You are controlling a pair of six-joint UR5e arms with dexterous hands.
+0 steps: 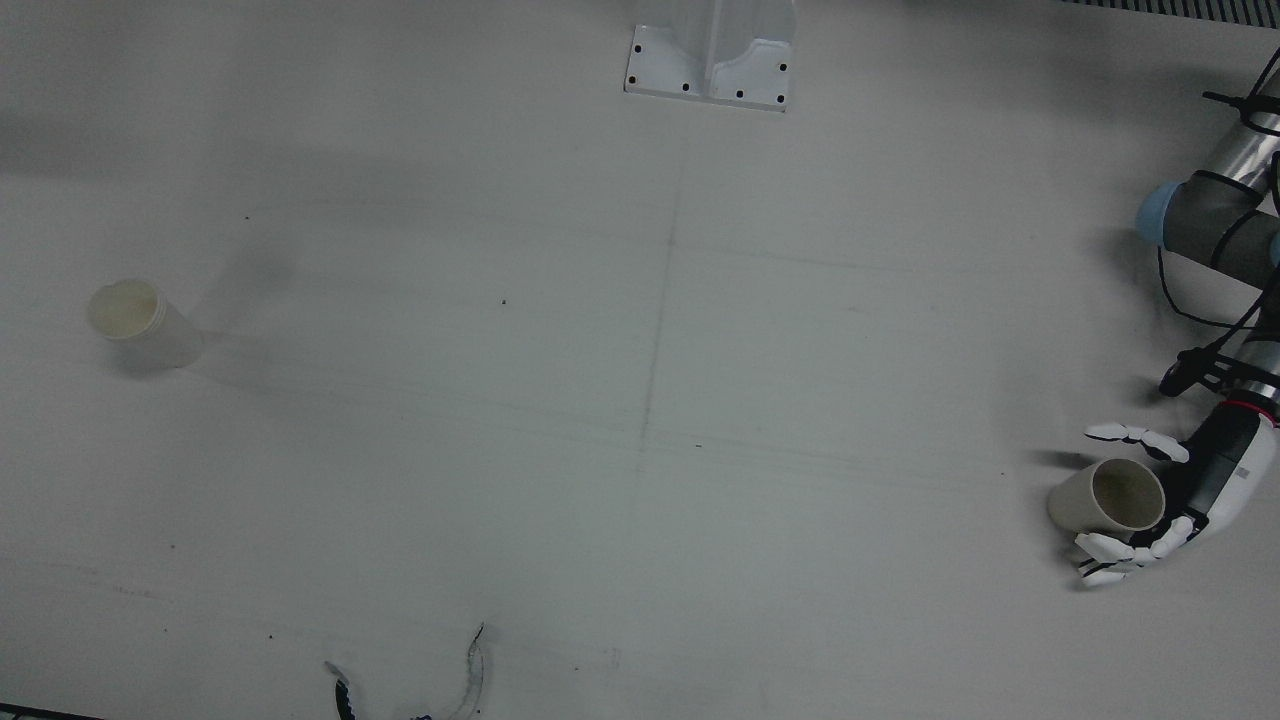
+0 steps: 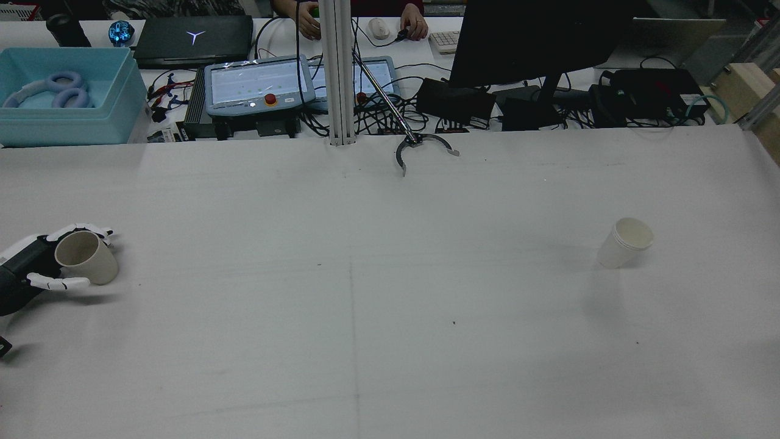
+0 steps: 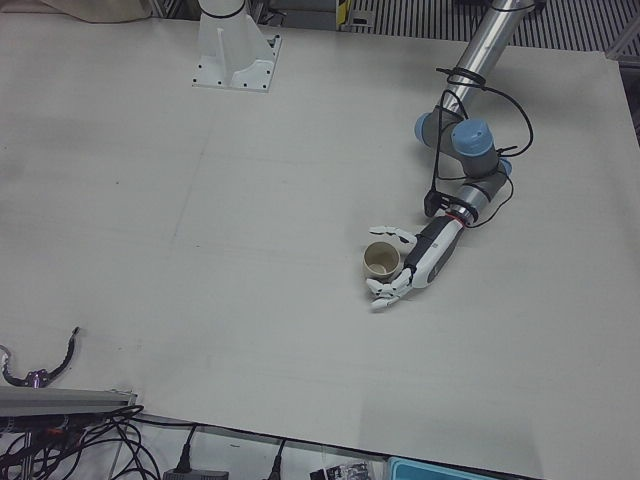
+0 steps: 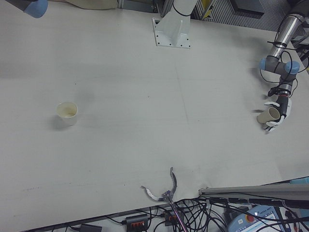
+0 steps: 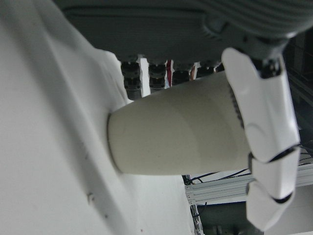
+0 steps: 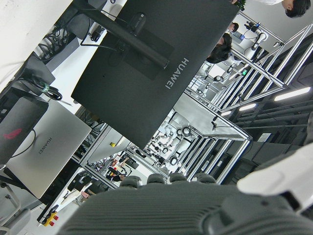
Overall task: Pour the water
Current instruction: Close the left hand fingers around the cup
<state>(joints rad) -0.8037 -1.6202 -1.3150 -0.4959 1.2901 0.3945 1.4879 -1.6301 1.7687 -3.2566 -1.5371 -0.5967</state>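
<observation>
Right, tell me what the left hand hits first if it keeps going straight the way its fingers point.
The paper cup: it already sits between the left hand's fingers. Past it, bare table.

Right hand: a dark ribbed edge shows along the bottom of its own view, a white finger at lower right; fingers only partly visible, absent from other views. Left arm cut by right frame edge in front view. Cup in left hand view: mouth hidden, contents unknown. Far cup: contents too small to tell.
</observation>
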